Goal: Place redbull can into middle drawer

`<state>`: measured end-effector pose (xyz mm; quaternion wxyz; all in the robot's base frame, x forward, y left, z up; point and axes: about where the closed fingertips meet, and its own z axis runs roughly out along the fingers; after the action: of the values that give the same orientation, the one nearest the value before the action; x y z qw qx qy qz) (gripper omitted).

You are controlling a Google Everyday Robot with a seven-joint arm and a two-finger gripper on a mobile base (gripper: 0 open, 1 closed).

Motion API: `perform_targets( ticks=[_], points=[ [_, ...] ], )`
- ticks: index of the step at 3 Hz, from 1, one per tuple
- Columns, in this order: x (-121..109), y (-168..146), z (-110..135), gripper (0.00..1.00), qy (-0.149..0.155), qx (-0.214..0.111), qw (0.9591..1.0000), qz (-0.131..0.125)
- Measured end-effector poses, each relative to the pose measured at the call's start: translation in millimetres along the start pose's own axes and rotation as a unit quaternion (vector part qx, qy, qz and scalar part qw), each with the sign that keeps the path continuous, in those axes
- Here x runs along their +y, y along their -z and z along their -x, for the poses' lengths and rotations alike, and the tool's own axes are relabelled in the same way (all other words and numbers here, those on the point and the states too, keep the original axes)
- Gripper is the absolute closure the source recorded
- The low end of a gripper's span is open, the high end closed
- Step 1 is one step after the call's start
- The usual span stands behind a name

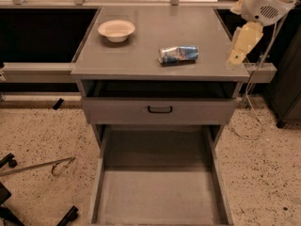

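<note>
Hovering at the right edge of the cabinet top (150, 27), the gripper (241, 48) is at 3 o'clock from the redbull can (178, 54); whether it is clenched or released cannot be told. The can lies sideways on top, and the middle drawer (160, 194) stands open at 6 o'clock.

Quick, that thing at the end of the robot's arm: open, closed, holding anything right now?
Gripper: by the right edge of the cabinet top, apart from the redbull can lying there, holding nothing; open or closed cannot be told.
</note>
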<state>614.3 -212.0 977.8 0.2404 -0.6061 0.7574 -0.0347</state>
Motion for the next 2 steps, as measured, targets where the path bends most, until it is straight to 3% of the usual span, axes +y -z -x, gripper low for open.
perform_targets(
  ticks=[1, 2],
  points=[
    [-25.1, -38.9, 7.3, 0.00, -0.009, -0.041, 0.9991, 0.006],
    [-47.9, -88.1, 17.8, 0.00, -0.017, -0.089, 0.9956, 0.023]
  ],
)
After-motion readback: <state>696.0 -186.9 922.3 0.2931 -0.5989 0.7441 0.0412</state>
